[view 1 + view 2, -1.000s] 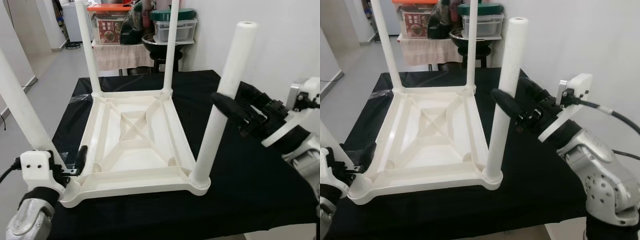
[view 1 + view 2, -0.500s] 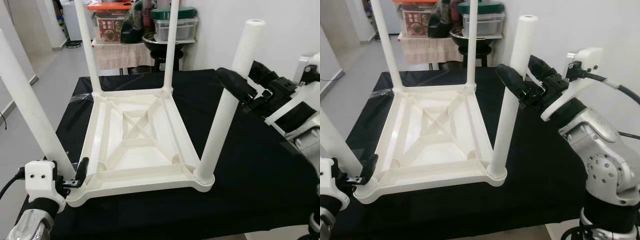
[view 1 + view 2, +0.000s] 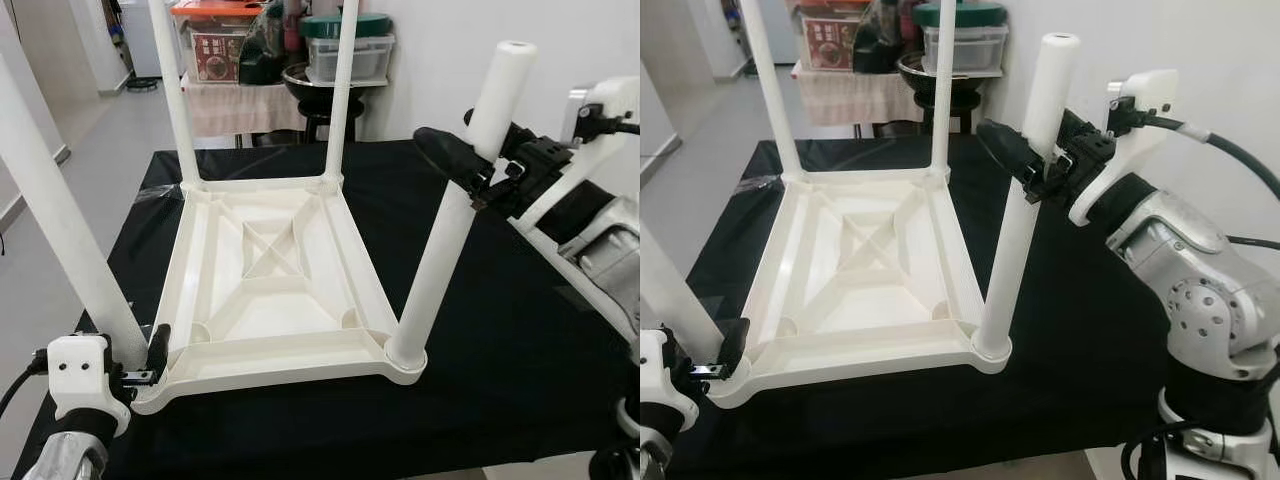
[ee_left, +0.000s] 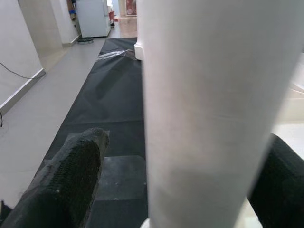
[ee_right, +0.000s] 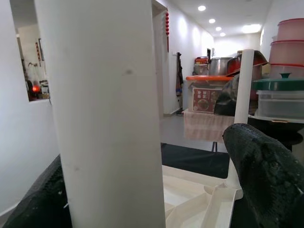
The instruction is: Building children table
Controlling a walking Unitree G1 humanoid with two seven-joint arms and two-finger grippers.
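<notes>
Now, status:
right tool [image 3: 470, 172]: moved higher up near-right leg [image 3: 455, 215], fingers straddling it
left tool [image 3: 140, 360]: straddling near-left leg [image 3: 65, 220] base
children table [image 3: 270, 270]: inverted on black table [image 3: 520, 340]; four legs socketed

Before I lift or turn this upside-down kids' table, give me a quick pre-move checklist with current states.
1. All four legs stand in the corner sockets of the white tabletop: ok.
2. Right tool around the near right leg, high up: ok; firm clamp: cannot tell.
3. Left tool straddles the near left leg by its base: ok; grip: cannot tell.
4. Near right leg stands plumb: ok.
5. Tabletop flat on the black cloth: ok.
6. Legs fully seated or locked: cannot tell.
</notes>
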